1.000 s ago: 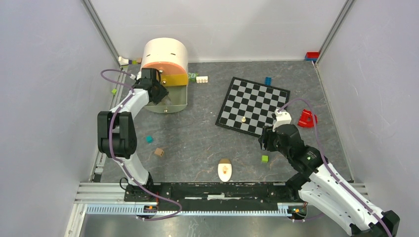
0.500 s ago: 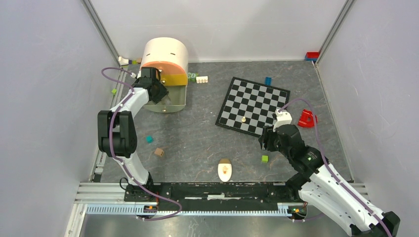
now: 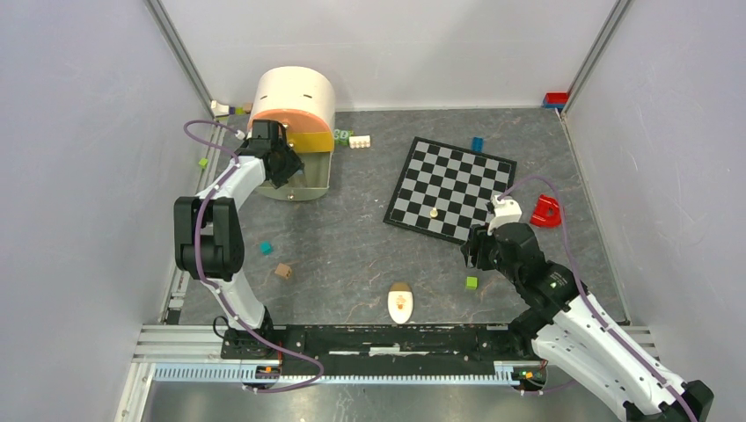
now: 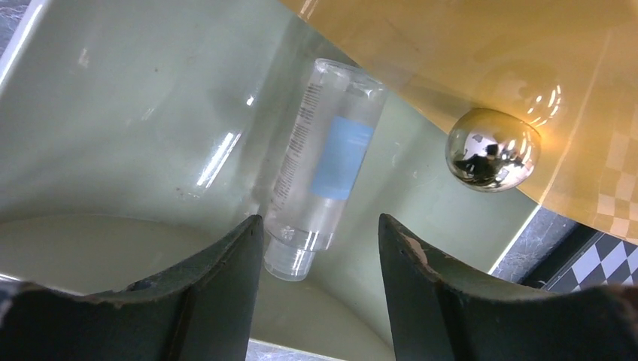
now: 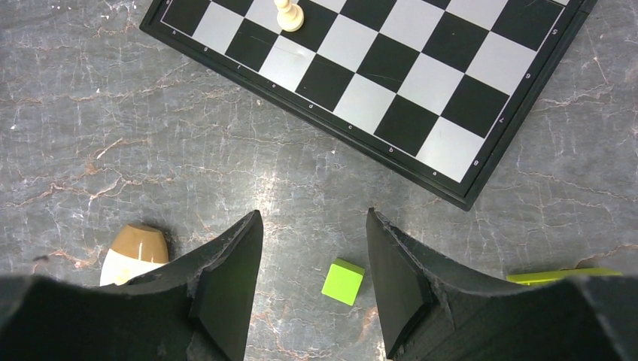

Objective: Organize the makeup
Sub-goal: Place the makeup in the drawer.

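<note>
Grey marbled table (image 3: 352,237) between white walls. The left arm reaches into the pale green drawer (image 4: 113,113), left hand (image 4: 320,226) parted around a clear tube (image 4: 323,165), not clamping it; its print is unreadable. The right arm bends low, right hand (image 5: 312,218) wide and empty. The cream oval (image 5: 135,252) lies left of it, half hidden by a finger.
</note>
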